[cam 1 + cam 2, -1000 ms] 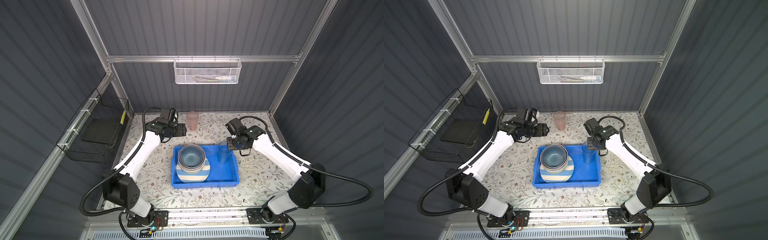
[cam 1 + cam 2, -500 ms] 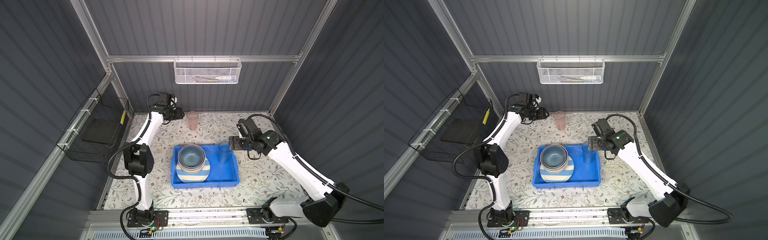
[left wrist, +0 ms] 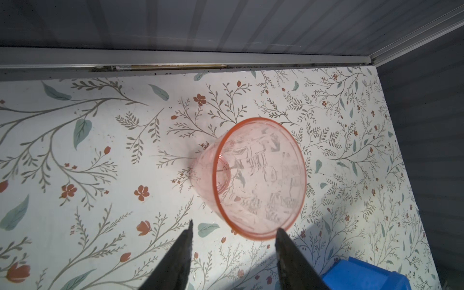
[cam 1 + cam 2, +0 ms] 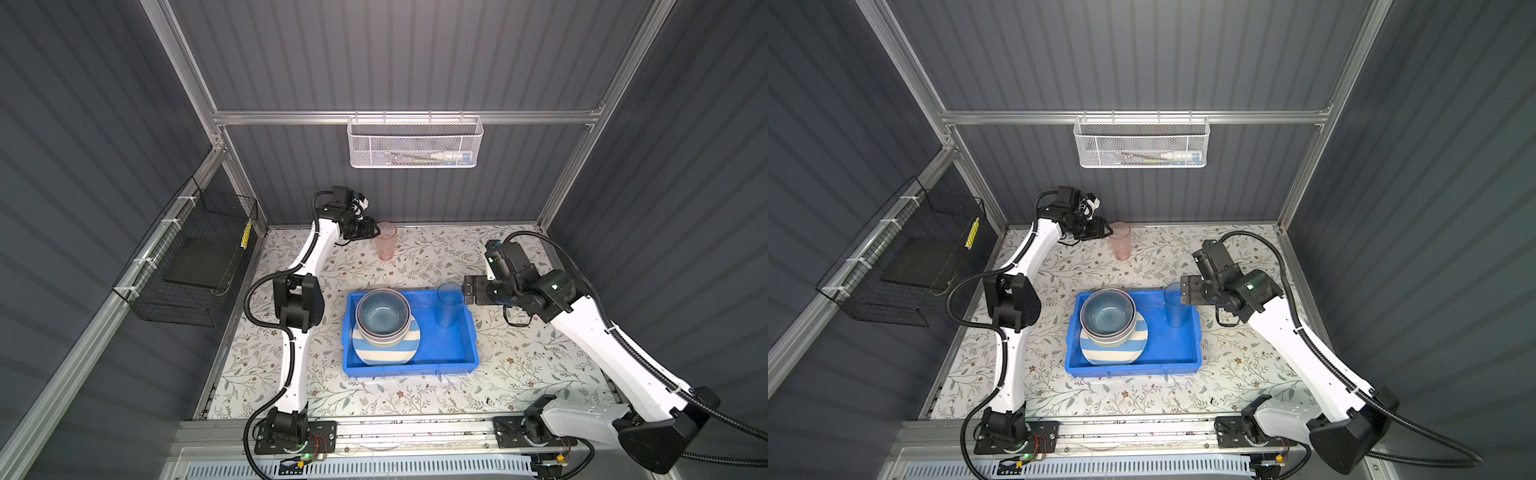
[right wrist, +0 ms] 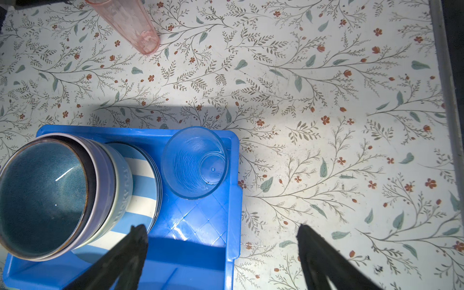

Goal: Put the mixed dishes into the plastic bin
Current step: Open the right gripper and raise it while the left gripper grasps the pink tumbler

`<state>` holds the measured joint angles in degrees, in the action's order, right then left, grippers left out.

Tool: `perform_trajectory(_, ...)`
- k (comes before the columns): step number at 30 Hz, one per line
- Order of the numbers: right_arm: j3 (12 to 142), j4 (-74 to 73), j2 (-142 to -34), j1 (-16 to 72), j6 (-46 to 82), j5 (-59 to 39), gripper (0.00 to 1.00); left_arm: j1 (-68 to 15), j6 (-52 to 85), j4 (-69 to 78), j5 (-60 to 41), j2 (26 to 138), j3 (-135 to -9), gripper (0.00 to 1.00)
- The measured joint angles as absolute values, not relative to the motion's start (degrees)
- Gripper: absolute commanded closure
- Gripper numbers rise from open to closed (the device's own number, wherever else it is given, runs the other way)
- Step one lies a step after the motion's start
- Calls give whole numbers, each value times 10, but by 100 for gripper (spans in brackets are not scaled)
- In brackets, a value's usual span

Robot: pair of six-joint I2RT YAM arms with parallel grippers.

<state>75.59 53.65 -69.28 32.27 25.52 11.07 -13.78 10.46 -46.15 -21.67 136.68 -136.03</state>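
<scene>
Left pincer hangs with its jaws parted and nothing between them, just left of the pink tumbler at about rim height. One fingertip sits close against the rim's outside, though I cannot tell if it touches. Right pincer is spread wide and empty, just right of the blue tumbler, which stands upright in the far right corner of the blue bin.

The pink tumbler is the one dish outside the bin. It stands upright on the floral table, at the far side and left of centre, well apart from the bin. The bin's left half holds nested bowls on a striped plate.

The tumbler is probably very light, thin plastic – smooth, a little springy under a squeeze, and easy to tip with a sideways nudge. A hold across the wall just under the rim looks safest, since the taper would wedge it in the jaws.

It is pale, translucent pink and narrows to a small base – with a faint pattern in the wall and a deeper coral rim.
</scene>
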Motion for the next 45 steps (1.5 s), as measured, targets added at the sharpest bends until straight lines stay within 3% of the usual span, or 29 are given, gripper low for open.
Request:
perform_trajectory(7, 745, 537, -674, 323, 260, 105, 7, -138, 105, -463, -218, 1385, -1366, 52)
perform_trajectory(30, 737, 535, -670, 323, 275, 74, 9, -138, 96, -492, -195, 1377, -1305, 98)
perform_trajectory(37, 737, 522, -676, 323, 279, 44, 13, -138, 98, -498, -193, 1317, -1256, 100)
perform_trajectory(45, 780, 504, -717, 340, 274, 16, 17, -138, 119, -486, -190, 1160, -1161, 100)
